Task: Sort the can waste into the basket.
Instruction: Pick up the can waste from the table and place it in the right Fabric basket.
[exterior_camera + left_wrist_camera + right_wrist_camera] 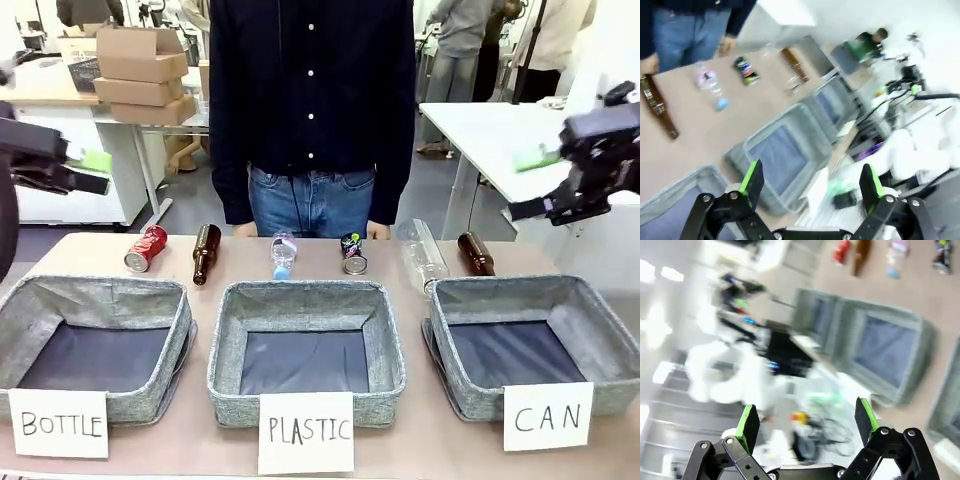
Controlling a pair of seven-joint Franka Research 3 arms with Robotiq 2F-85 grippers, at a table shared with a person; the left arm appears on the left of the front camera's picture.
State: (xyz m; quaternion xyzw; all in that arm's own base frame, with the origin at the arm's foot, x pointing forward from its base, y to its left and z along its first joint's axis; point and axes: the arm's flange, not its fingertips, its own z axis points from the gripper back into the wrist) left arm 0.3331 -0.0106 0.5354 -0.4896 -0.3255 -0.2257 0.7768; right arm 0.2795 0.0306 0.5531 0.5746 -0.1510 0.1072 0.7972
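The grey fabric CAN basket (468,396) shows its bare dark lining. The dented red can (146,248) and the dark printed can (352,253) lie along the counter's (420,450) far side. The left gripper (810,182) and the right gripper (805,422) have jaws spread

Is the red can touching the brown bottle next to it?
Apart. The front view shows a strip of bare table between the red can and the brown bottle lying beside it.

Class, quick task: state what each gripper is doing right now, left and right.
Left gripper: open, holding nothing.
Right gripper: open, holding nothing.
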